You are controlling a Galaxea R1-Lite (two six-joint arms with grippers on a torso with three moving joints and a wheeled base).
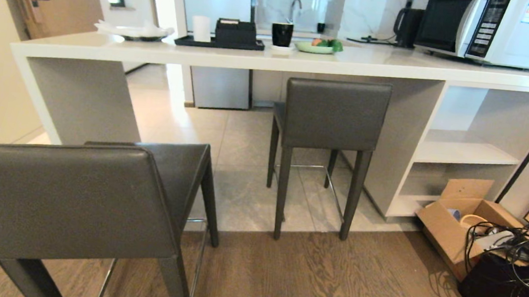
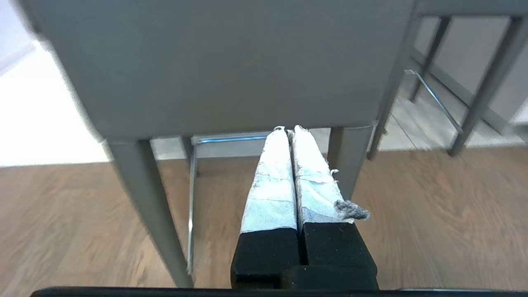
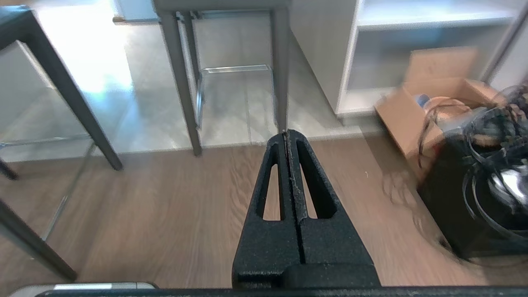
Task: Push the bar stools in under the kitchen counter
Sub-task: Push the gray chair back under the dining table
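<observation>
You are facing the kitchen counter, running left to right. The far stool is sitting half under it; the near stool is standing well out, backrests toward you. Both claws (left gripper, right gripper) are pressed together, empty.

left gripper closed, just behind near stool's backrest; 2nd stool's legs beyond, wood floor.

We see a microwave at 1 o'clock, kettle beside it, black cup, fruit plate, tray at 12. Cardboard box and tangled cables at 4 o'clock.
</observation>
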